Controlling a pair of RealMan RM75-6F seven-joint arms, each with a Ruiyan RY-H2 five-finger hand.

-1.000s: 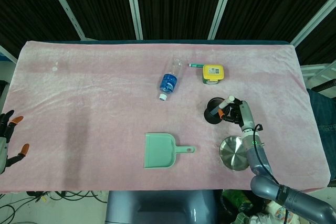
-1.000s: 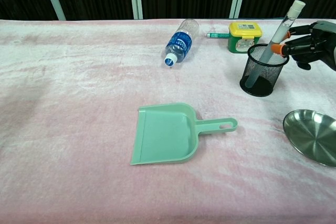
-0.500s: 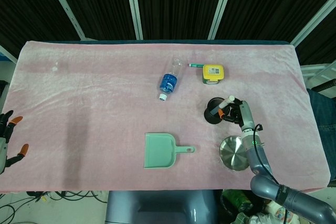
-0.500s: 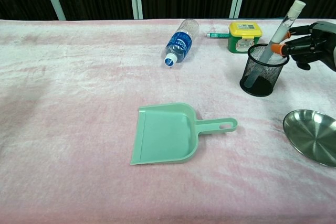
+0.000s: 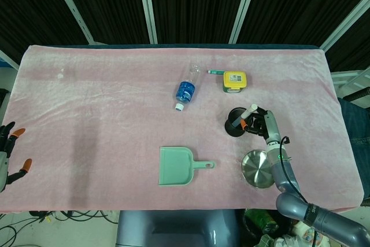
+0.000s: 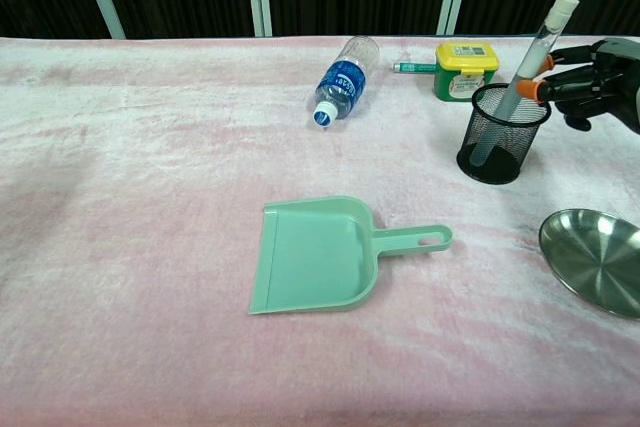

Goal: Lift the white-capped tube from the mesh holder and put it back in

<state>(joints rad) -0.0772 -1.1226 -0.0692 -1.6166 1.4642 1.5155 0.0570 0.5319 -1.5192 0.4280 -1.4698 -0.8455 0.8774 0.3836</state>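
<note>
While its lower end stood inside the black mesh holder (image 6: 503,133), the white-capped tube (image 6: 532,59) leaned up and to the right, its cap clear above the rim. The right hand (image 6: 590,82) reached in from the right edge of the chest view, and its orange fingertips (image 6: 536,90) pinched the tube just above the holder's rim; the grip looked firm, though the far side of the pinch was hard to make out. From the head view the same hand (image 5: 263,123) lay just right of the holder (image 5: 236,124), with the tube (image 5: 247,115) slanting between them. Nothing else could be seen inside the holder besides the tube.

Just behind the holder sat a yellow-lidded container (image 6: 466,69), its lid on, so its contents could not be told. A small green marker (image 6: 413,67) lay beside it, and a capped water bottle (image 6: 344,79) with a blue label rested on its side further left. Near the right front corner a steel bowl (image 6: 595,272) sat with nothing in it. A mint-green dustpan (image 6: 322,254) lay flat in the middle, handle pointing right, also bare. All rested on the pink cloth (image 6: 140,207).

Far off at the left edge of the head view, the left hand (image 5: 8,153) hung over the table's left edge with fingers spread, holding nothing.
</note>
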